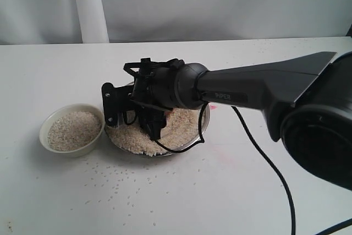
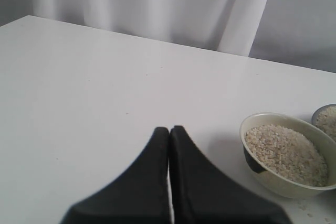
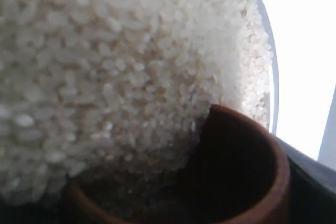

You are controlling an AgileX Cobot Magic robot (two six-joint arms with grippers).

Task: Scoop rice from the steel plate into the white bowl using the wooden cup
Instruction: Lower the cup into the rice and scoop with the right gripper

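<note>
Wooden, the cup [image 3: 236, 161] is dipping into the rice [image 3: 115, 77] on the steel plate [image 1: 204, 127], and the right gripper [image 1: 152, 129] is clasping it between wide-set jaws. The move is calling for driving the rim deeper, then levelling before lifting toward the white bowl [image 1: 71, 149]. The left gripper [image 2: 169, 145] is idling closed and empty.

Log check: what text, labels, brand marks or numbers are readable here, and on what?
A short marking on the right arm's forearm: too blurred to read.
No text shows on the white bowl, the steel plate or the wooden cup.
</note>
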